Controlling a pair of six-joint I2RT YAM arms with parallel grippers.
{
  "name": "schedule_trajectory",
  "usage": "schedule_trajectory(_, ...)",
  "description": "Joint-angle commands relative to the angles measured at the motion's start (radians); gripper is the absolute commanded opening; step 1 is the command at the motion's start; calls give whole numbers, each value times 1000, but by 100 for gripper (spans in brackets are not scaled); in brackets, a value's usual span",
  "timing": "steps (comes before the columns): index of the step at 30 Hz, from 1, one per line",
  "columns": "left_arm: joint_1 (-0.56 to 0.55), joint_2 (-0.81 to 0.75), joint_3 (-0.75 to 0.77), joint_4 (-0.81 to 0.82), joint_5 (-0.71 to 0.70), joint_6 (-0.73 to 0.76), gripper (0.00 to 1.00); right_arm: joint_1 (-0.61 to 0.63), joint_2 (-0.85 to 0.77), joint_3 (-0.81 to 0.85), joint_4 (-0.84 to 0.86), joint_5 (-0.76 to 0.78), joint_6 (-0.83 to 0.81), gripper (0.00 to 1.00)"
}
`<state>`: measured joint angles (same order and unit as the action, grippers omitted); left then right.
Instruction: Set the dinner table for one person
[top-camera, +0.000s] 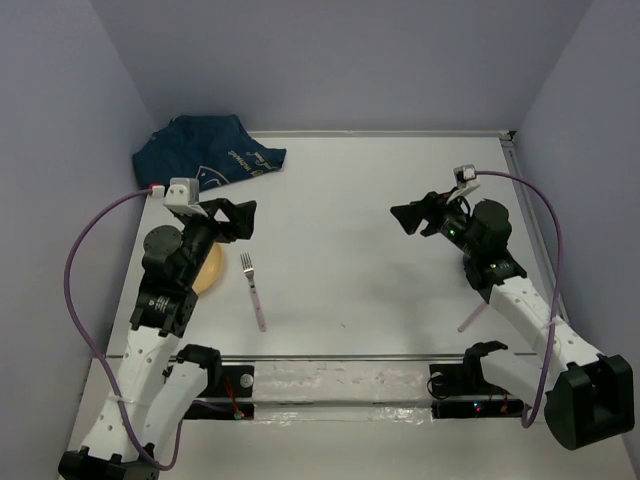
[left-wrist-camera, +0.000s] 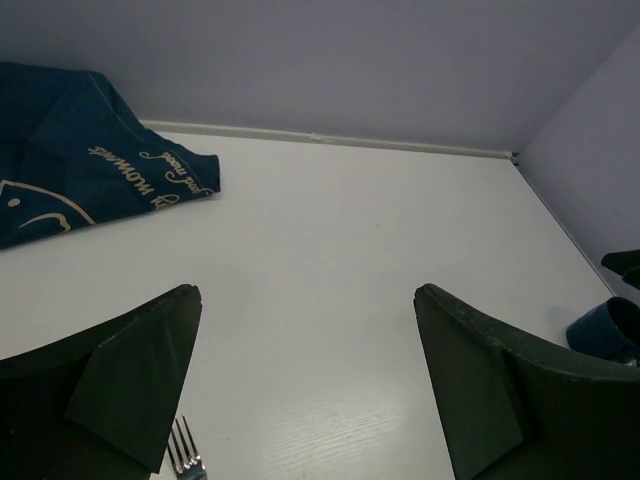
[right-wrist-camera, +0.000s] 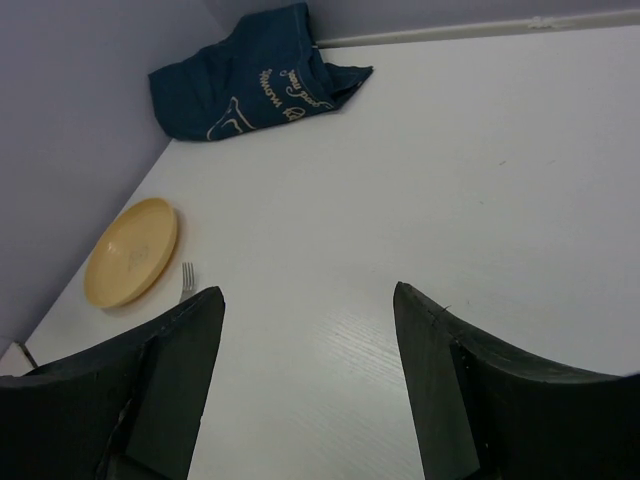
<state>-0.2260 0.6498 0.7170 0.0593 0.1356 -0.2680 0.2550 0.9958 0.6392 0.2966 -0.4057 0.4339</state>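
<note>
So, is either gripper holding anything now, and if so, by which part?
Nothing is held. The left gripper and right gripper are both open and empty; the fork lies on the dinner table.

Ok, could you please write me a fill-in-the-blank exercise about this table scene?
The round yellow plate lies near the ____ edge of the white rectangular tabletop.
The metal fork with a pink handle lies on the plate's ____ side.
The left claw and the right claw are both ____, holding nothing.
Missing words: left; right; open.

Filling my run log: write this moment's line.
left hand: open, empty | right hand: open, empty | fork beside plate on table | cloth: far-left corner
</note>
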Motion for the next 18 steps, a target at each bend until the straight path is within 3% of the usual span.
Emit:
schedule_trajectory(1, 8, 22, 27, 8, -33, 13, 99, 3, -8, -3, 29, 42, -6, 74)
schedule_trajectory(6, 16, 80, 59, 20, -94, 0, 99, 3, 4, -3, 29, 53, 2, 74)
schedule_trajectory(10, 40, 189, 139, 45, -226, -17, 99, 3, 4, -4, 29, 61, 5, 74)
schedule_trajectory(16, 50, 494, 286, 88, -445, -59, 99, 3, 10, -4, 30, 62, 0, 73)
schedule_trajectory(17, 54, 495, 298, 99, -474, -53, 98, 3, 12, -3, 27, 61, 0, 73)
schedule_trajectory(18, 82, 596, 326, 106, -505, -47, 93, 3, 12, -3, 27, 58, 0, 73)
